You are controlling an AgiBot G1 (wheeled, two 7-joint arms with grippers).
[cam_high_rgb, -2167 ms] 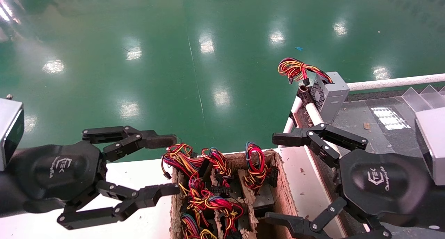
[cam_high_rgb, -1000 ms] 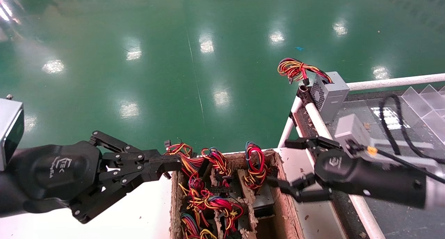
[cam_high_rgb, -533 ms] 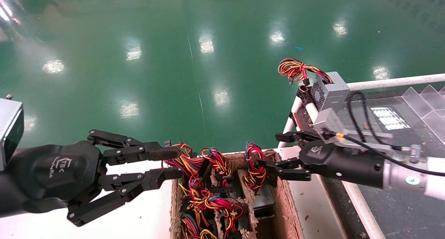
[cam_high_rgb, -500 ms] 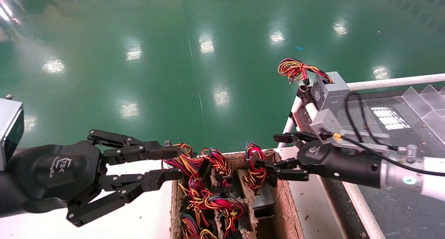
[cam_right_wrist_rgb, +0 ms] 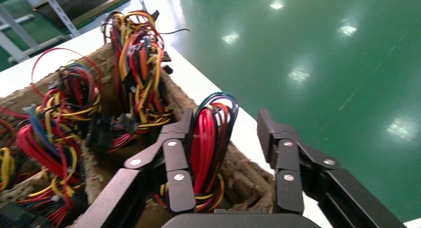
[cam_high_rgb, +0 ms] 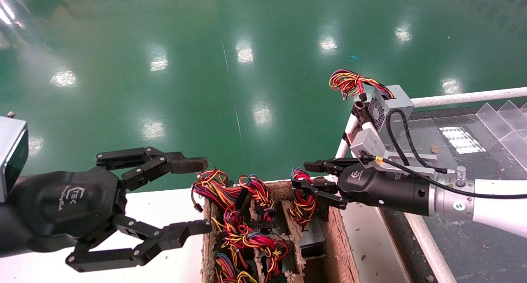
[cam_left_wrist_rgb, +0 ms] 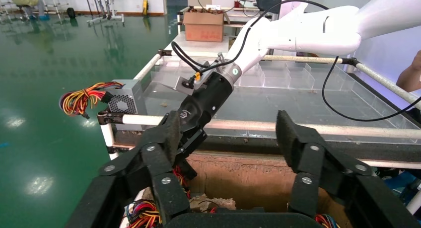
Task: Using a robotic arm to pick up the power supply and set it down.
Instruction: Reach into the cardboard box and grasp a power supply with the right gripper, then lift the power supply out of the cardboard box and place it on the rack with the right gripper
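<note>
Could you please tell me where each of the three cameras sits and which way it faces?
Head: looks down on the brown fibre tray; shows both grippers.
Left wrist: behind the open left gripper, facing the right arm.
Right wrist: behind the open right gripper, astride the red wire bunch.
Shared: the bunch and tray.

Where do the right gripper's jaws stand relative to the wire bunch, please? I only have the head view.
Observer: The right wrist view shows the right gripper open, jaws either side of the red wire bunch, with a gap on one side.
Operator: Thanks. Is anyone near the rack?
Observer: The left wrist view shows what looks like a person's arm beyond the rack.
</note>
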